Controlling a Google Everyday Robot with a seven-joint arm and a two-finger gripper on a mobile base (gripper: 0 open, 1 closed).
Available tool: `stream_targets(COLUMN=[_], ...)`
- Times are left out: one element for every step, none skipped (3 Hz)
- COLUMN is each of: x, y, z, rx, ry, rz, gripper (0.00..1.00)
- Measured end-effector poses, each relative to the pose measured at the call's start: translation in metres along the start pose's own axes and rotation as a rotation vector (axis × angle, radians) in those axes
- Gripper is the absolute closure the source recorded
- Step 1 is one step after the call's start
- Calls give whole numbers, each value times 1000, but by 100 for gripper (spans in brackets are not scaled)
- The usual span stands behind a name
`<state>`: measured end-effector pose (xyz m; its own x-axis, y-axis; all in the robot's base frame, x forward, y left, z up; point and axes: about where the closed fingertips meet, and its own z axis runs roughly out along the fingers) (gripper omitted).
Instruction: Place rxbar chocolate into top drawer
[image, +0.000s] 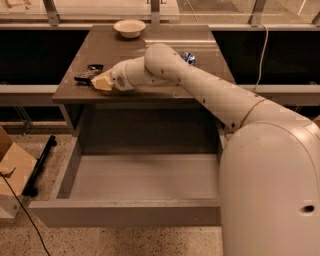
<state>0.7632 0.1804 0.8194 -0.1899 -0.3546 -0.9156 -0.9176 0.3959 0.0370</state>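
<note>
Robot arm (215, 97): bulky white body fills the lower right. The arm reaches up and left across the worktop (130, 55), forearm low over the brown surface.

Top drawer (125, 214): pulled fully out below the worktop, toward the camera. Plain grey front panel nearest, grey floor exposed. Nearly as wide as the cabinet above it.

Worktop: brown, flat, backed by a rail and glass panels.

Cardboard box (12, 167): on the speckled floor at far left, beside the drawer's left wall. A long black bar-shaped object (40, 165) lies on the floor between box and drawer.

Hand (101, 82): cream-coloured tip at the worktop's front-left area, close to the front edge, pointing left. Whether it is open or closed: cannot tell from this angle. It sits just beside the bar, on the bar's right and front; contact uncertain.

Bowl (129, 28): pale, shallow, upright, at the back of the worktop, well apart from the hand.

Rxbar chocolate (88, 74): flat black wrapper, lying on the worktop near its left edge, outside the drawer.

Can (188, 57): blue and silver, on the right half of the worktop, partly hidden behind the arm.
</note>
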Motion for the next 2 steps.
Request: stream_targets(x=[-1,-1], y=[0,0], z=[0,0], rx=[0,0], ry=[0,0], rz=[0,0], gripper=[100,100])
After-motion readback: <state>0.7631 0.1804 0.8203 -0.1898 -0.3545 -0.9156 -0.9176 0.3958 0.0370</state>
